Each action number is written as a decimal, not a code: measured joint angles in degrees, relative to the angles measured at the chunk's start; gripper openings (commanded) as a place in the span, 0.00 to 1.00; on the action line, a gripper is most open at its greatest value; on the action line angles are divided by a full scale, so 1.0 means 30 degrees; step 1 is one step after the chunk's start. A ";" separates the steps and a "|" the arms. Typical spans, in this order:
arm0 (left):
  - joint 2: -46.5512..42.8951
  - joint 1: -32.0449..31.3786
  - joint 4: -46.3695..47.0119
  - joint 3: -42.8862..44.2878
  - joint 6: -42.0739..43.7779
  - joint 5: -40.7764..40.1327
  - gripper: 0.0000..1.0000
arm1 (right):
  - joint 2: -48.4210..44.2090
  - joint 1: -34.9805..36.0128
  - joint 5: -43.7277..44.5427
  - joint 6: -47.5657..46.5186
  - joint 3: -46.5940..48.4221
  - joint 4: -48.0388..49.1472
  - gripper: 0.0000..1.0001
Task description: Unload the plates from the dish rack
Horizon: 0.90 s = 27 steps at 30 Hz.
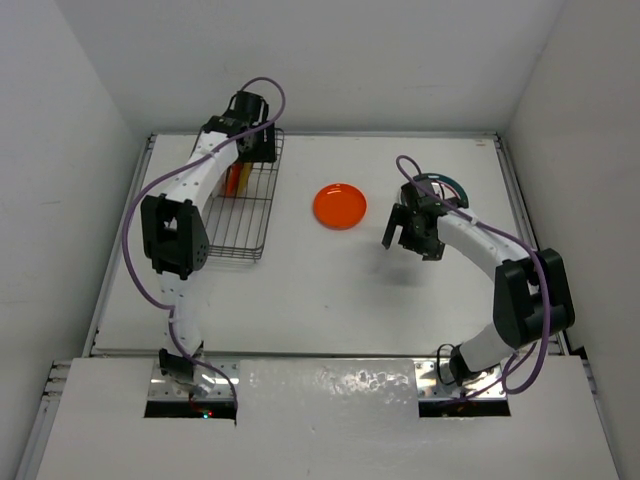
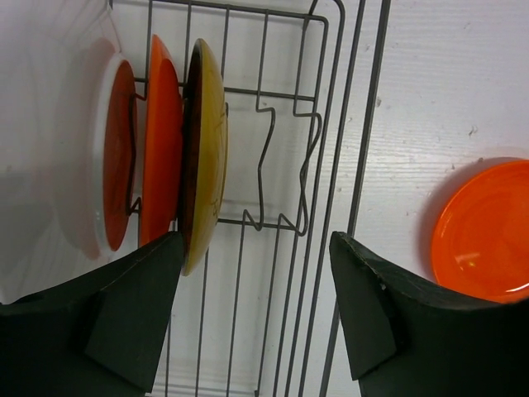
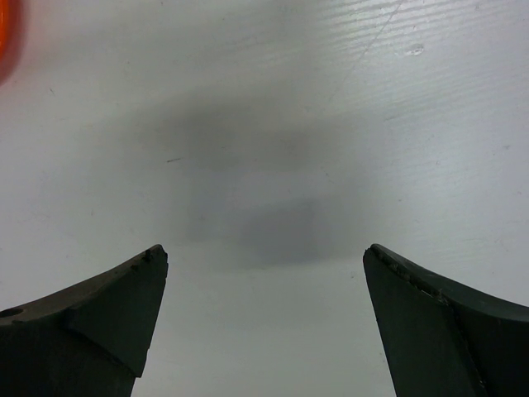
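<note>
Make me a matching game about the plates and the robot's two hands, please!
Things:
1. yellowish plate
2. lone orange plate
3. right gripper
4. left gripper

Places or states:
A. open, over bare table
B. standing on edge in the dish rack
C. open, above the dish rack
D. lying flat on the table

Pairs: 1-B, 2-D, 3-A, 4-C
</note>
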 measured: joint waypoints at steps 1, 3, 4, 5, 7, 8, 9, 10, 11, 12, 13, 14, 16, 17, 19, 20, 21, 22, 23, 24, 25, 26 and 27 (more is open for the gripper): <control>0.0000 0.0000 -0.0022 0.0000 0.0131 -0.0146 0.69 | 0.0000 0.0000 -0.0022 -0.0029 -0.0022 0.0000 0.99; 0.0000 0.0000 0.0007 0.0000 0.0408 -0.0372 0.69 | 0.0000 0.0000 -0.0044 -0.0087 -0.0022 0.0022 0.99; 0.0000 0.0015 0.0007 0.0000 0.0481 -0.0423 0.69 | 0.0000 0.0000 -0.0051 -0.0102 -0.0022 0.0022 0.99; 0.0000 0.0051 0.0000 0.0000 0.0554 -0.0415 0.68 | 0.0007 0.0000 -0.0051 -0.0124 -0.0022 0.0022 0.99; 0.0000 0.0080 0.0022 0.0000 0.0634 -0.0342 0.66 | 0.0029 0.0000 -0.0051 -0.0189 -0.0007 -0.0007 0.99; 0.0000 0.0102 0.0044 0.0000 0.0656 -0.0284 0.64 | 0.0058 0.0000 -0.0051 -0.0240 0.0066 -0.0073 0.99; 0.0007 0.0109 0.0080 0.0000 0.0707 -0.0175 0.63 | 0.0124 0.0000 -0.0044 -0.0277 0.0182 -0.0175 0.99; 0.0036 0.0109 0.0124 0.0000 0.0729 -0.0095 0.62 | 0.0197 0.0000 -0.0044 -0.0313 0.0335 -0.0277 0.99; 0.0087 0.0109 0.0168 0.0015 0.0772 0.0015 0.60 | 0.0255 0.0000 -0.0044 -0.0328 0.0474 -0.0306 0.99; 0.0189 0.0109 0.0175 0.0073 0.0772 0.0138 0.59 | 0.0270 0.0000 -0.0044 -0.0335 0.0583 -0.0321 0.99; 0.0313 0.0109 0.0226 0.0117 0.0809 0.0262 0.57 | 0.0277 0.0000 -0.0044 -0.0335 0.0670 -0.0321 0.99; 0.0430 0.0102 0.0284 0.0138 0.0852 0.0321 0.55 | 0.0277 0.0000 -0.0044 -0.0335 0.0743 -0.0321 0.99; 0.0510 0.0102 0.0372 0.0299 0.0860 0.0386 0.53 | 0.0277 0.0000 -0.0044 -0.0328 0.0801 -0.0313 0.99; 0.0612 0.0102 0.0474 0.0357 0.0860 0.0459 0.53 | 0.0277 0.0000 -0.0044 -0.0328 0.0809 -0.0335 0.99; 0.0882 0.0109 0.0532 0.0372 0.0852 0.0452 0.53 | 0.0277 0.0007 -0.0044 -0.0321 0.0809 -0.0357 0.99; 0.1056 0.0109 0.0503 0.0372 0.0852 0.0386 0.53 | 0.0277 0.0007 -0.0044 -0.0328 0.0809 -0.0364 0.99; 0.1239 0.0109 0.0503 0.0372 0.0860 0.0328 0.53 | 0.0277 0.0007 -0.0044 -0.0328 0.0816 -0.0364 0.99; 0.1399 0.0124 0.0481 0.0372 0.0860 0.0321 0.53 | 0.0277 0.0007 -0.0044 -0.0328 0.0816 -0.0379 0.99; 0.1537 0.0146 0.0444 0.0372 0.0860 0.0313 0.53 | 0.0277 0.0007 -0.0044 -0.0321 0.0816 -0.0401 0.99; 0.1647 0.0175 0.0423 0.0372 0.0860 0.0306 0.53 | 0.0277 0.0007 -0.0044 -0.0321 0.0816 -0.0401 0.99; 0.1719 0.0197 0.0408 0.0372 0.0860 0.0291 0.56 | 0.0277 0.0007 -0.0044 -0.0313 0.0816 -0.0408 0.99; 0.1749 0.0226 0.0393 0.0372 0.0874 0.0284 0.58 | 0.0277 0.0007 -0.0044 -0.0306 0.0816 -0.0408 0.99; 0.1770 0.0255 0.0335 0.0372 0.0882 0.0284 0.60 | 0.0277 0.0007 -0.0051 -0.0306 0.0816 -0.0408 0.99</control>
